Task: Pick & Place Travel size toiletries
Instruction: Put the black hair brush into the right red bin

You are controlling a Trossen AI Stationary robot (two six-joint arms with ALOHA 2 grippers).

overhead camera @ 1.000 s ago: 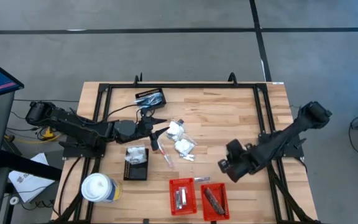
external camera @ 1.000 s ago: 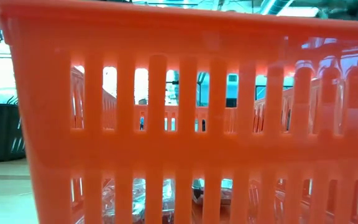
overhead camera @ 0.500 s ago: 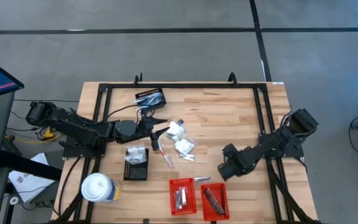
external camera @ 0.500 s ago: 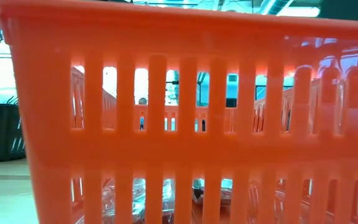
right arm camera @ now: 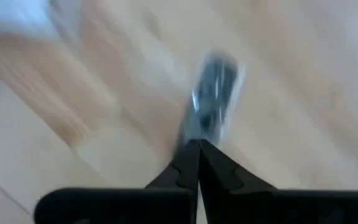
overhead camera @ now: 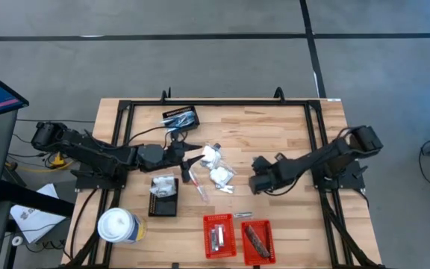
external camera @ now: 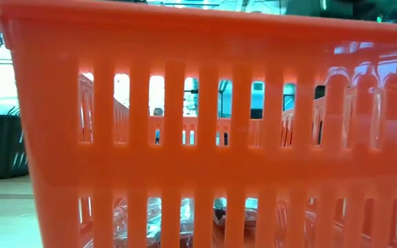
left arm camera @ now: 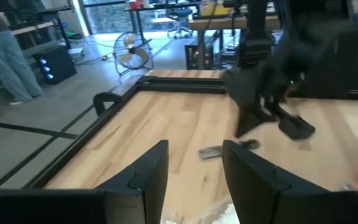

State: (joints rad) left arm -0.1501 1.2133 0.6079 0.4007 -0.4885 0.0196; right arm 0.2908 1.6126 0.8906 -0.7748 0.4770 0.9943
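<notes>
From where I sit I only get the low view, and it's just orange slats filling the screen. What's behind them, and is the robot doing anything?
Observer: From above, the right gripper is out over the middle of the table, just right of a heap of white packets.
Operator: Is it carrying something?
Observer: Its wrist view shows it shut, with a small silvery sachet held in its tips.
Operator: And the other arm?
Observer: The left gripper is open on the heap's other side, with nothing in it.
</notes>
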